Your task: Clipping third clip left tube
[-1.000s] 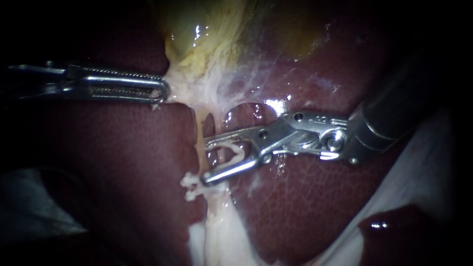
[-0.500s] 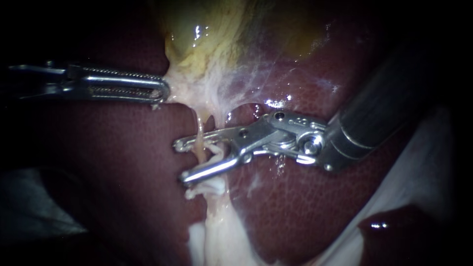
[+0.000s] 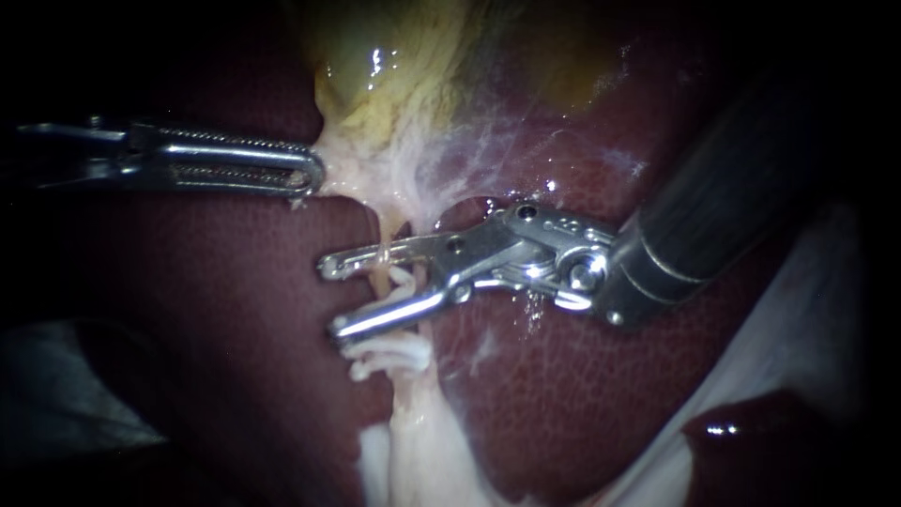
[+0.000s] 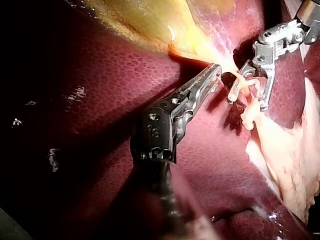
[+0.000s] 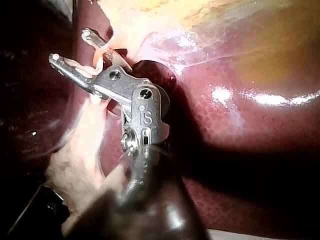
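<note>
Now the steel right instrument's spread pincer (image 3: 330,299) straddles the thin, pale left tube (image 3: 379,280).
It has slid forward, white clip (image 3: 405,282) ready to close; the left instrument's pincer (image 3: 308,176) pinches pale gallbladder tissue (image 3: 330,169).

The only writing in view is on the 2 tools. The left tool (image 4: 215,71) carries a short pale mark stamped on its dark wrist housing (image 4: 152,132), seen in the left wrist view; the right tool (image 5: 69,45) carries a short engraved mark on its bright metal wrist plate (image 5: 145,116), seen in the right wrist view. Tiny engraving on that plate in the endoscope view is too small to tell.
</note>
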`<move>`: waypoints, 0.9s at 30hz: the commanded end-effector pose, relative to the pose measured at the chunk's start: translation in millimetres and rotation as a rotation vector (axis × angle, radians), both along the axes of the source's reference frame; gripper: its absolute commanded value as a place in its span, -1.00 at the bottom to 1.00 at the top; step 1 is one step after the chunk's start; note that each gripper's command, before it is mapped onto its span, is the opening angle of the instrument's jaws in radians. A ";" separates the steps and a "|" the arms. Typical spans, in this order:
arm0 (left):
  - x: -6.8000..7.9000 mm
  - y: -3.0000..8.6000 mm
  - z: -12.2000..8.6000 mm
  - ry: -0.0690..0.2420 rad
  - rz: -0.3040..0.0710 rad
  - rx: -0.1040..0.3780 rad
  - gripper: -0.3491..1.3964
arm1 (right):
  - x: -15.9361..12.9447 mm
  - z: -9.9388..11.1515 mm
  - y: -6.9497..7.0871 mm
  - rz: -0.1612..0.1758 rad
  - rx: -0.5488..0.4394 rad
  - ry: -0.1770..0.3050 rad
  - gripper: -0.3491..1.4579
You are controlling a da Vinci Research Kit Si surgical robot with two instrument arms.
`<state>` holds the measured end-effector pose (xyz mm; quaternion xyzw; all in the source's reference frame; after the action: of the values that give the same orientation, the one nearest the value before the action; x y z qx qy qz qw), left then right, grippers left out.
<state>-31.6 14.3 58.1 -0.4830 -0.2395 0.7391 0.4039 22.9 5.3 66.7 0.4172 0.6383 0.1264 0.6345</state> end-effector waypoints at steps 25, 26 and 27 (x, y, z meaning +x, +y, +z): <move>0.0 0.0 0.0 0.000 0.000 0.000 -1.00 | -0.8 -1.0 1.3 0.007 0.015 0.014 -0.75; 0.0 0.0 0.0 0.000 0.000 0.000 -1.00 | -0.8 -1.0 1.3 0.007 0.015 0.014 -0.79; 0.0 0.0 0.0 0.000 0.000 0.000 -1.00 | -0.8 -1.0 1.3 0.007 0.015 0.014 -0.82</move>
<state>-31.6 14.3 58.2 -0.4829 -0.2394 0.7391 0.4039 22.1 6.7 65.7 0.4204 0.6435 0.1303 0.6262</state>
